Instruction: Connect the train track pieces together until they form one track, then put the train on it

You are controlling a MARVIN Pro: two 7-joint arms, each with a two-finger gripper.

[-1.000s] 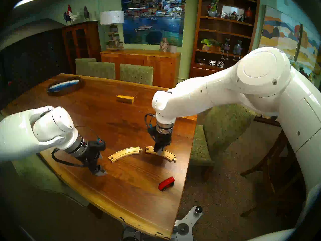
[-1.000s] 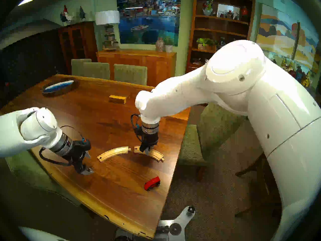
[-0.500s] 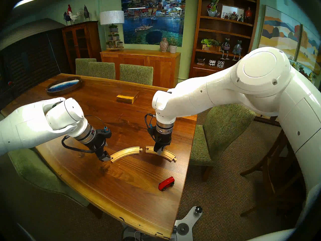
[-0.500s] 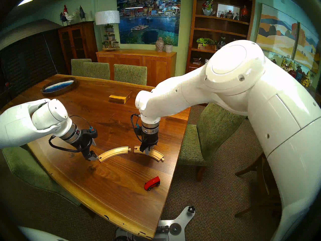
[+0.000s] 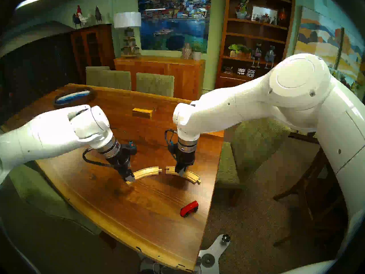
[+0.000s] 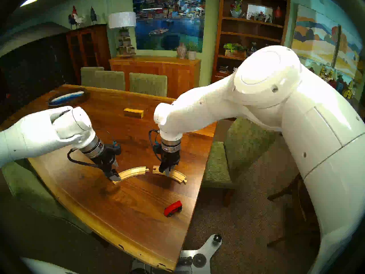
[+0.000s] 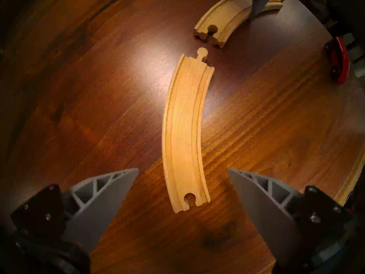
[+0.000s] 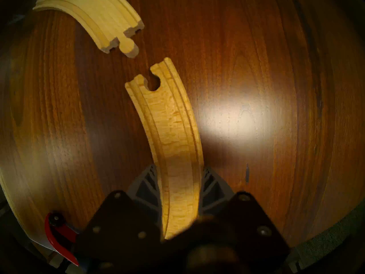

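In the head stereo left view, two curved wooden track pieces lie on the table (image 5: 94, 190): the left track piece (image 5: 147, 171) and the right track piece (image 5: 189, 175), their facing ends near each other but apart. The left end effector (image 5: 129, 177) hangs spread over the left piece's left end; the right end effector (image 5: 180, 171) pinches the right piece across its width. One red train (image 5: 189, 208) sits nearer, by the table's right edge, well apart from both pieces, and one yellowish wooden block (image 5: 142, 112) lies farther back. The head stereo right view shows the same count: two pieces, one train (image 6: 173, 208), one block. The left wrist view has two spread fingers (image 7: 110, 192) flanking the left piece's hole end, its peg just short of the other piece's hole. The right wrist view shows two fingers (image 8: 147, 185) pressed against the right piece's sides.
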